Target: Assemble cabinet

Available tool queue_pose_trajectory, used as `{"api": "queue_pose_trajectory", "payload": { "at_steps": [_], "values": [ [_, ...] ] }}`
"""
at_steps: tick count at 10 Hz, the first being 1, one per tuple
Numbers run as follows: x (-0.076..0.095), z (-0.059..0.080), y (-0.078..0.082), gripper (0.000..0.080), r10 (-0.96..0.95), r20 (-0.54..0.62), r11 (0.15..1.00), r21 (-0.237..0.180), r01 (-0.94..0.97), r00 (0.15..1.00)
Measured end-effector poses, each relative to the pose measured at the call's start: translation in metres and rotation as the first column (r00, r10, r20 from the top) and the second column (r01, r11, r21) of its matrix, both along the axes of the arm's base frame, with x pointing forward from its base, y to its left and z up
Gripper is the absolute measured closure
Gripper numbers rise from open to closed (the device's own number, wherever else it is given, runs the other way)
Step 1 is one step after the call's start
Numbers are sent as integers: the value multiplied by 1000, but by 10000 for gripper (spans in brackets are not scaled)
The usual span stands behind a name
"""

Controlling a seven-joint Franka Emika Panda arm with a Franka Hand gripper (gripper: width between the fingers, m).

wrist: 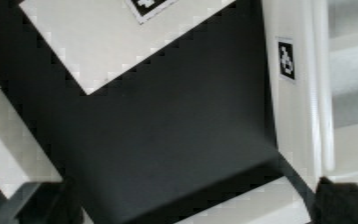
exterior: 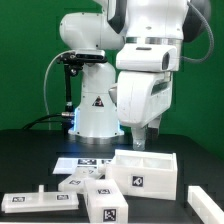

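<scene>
1. Several white cabinet pieces lie on our black counter (exterior: 25, 160): the divided box (exterior: 150, 165) toward the exterior view's right, flat tagged panels (exterior: 35, 203) just beside it.
2. We see a green wall (exterior: 25, 50) behind the white arm (exterior: 95, 100).
3. Our hand (exterior: 140, 134) hangs above the box, fingers (wrist: 318, 195) spread apart, holding nothing.
4. We see the marker board (exterior: 75, 160) near the arm's base.

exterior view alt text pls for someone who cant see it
A white robot arm's gripper hangs above an open white cabinet box on a black table. Loose white tagged panels lie to the exterior view's left of it.
</scene>
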State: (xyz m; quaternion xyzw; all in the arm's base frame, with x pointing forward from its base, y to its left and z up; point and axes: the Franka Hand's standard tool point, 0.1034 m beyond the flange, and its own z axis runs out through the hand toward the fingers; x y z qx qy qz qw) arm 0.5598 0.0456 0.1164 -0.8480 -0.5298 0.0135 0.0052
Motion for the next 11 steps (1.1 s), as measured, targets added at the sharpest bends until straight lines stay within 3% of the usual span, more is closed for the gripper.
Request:
{"api": "queue_pose_trajectory", "payload": {
  "at_steps": [2,3,8,9,11],
  "values": [
    [12,6,-14,150,-184,10,983,19,184,983],
    [16,6,-13,150,-275,9,961,33,275,961],
    [18,5,-14,150,-321,7,947,36,321,947],
    [21,4,-18,150,-398,14,917,41,397,917],
    [26,-11,-39,150,-590,-25,802,94,590,807]
  ]
}}
